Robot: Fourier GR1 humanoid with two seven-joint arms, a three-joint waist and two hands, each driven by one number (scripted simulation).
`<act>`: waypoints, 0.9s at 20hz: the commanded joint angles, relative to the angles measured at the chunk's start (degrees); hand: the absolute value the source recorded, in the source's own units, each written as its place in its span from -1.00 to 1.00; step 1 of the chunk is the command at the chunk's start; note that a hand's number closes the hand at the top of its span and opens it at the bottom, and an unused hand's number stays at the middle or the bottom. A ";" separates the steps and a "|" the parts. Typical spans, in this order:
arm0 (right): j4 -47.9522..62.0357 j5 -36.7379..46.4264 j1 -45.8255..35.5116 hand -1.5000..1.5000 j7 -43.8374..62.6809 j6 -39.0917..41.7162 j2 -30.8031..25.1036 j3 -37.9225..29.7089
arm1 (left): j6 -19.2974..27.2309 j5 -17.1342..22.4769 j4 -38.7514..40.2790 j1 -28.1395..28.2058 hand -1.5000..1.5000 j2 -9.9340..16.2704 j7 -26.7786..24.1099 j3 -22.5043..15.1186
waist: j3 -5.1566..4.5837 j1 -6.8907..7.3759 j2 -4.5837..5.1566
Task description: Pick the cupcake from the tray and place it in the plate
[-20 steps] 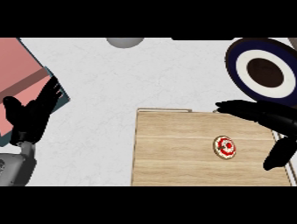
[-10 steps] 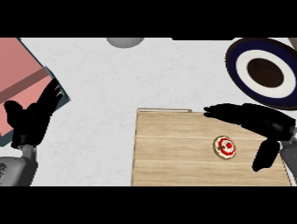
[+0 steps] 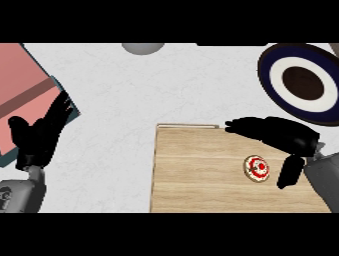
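Observation:
A small cupcake (image 3: 257, 169) with red and white icing sits on the wooden tray (image 3: 201, 175) toward its right side. My right hand (image 3: 283, 137) hovers over the tray just above and right of the cupcake, fingers stretched left and thumb hanging down beside it, open and holding nothing. The plate (image 3: 302, 82), dark blue with a white ring and a dark centre, lies at the upper right. My left hand (image 3: 40, 135) rests open at the left, fingers pointing up.
A pink box (image 3: 13, 95) with a teal rim lies at the far left, partly under my left hand. A grey round object (image 3: 143, 47) shows at the top edge. White counter (image 3: 150, 95) lies between tray and plate.
My right hand has moved left over the tray, closing in on the cupcake. The left hand has drifted slightly right and down; the cupcake has stayed put.

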 commanded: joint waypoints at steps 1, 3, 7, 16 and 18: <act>0.51 5.85 2.78 -1.00 -0.46 -4.12 3.86 4.90 | -0.22 -0.60 1.60 -2.22 0.00 -1.20 0.92 0.18 | 0.01 -0.11 0.03; -0.89 5.49 3.48 -1.00 -3.86 -0.86 -0.11 3.39 | 1.21 -2.76 -5.05 3.70 0.00 -2.94 2.15 -2.69 | 0.02 0.06 -0.09; -3.21 6.74 4.55 1.00 -6.94 -2.18 0.45 7.28 | -3.10 0.44 1.43 0.54 0.00 1.29 -1.63 3.46 | -0.01 -0.17 -0.01; -0.96 5.81 4.08 1.00 -8.84 -2.78 1.61 4.01 | -1.18 -2.29 -0.50 -1.56 0.00 -1.48 1.51 2.17 | 0.02 -0.01 0.00; -4.20 4.71 5.88 1.00 -7.13 -7.61 2.24 0.56 | -0.06 -3.62 2.87 -1.45 0.00 -3.93 -1.37 0.91 | 0.01 -0.32 0.00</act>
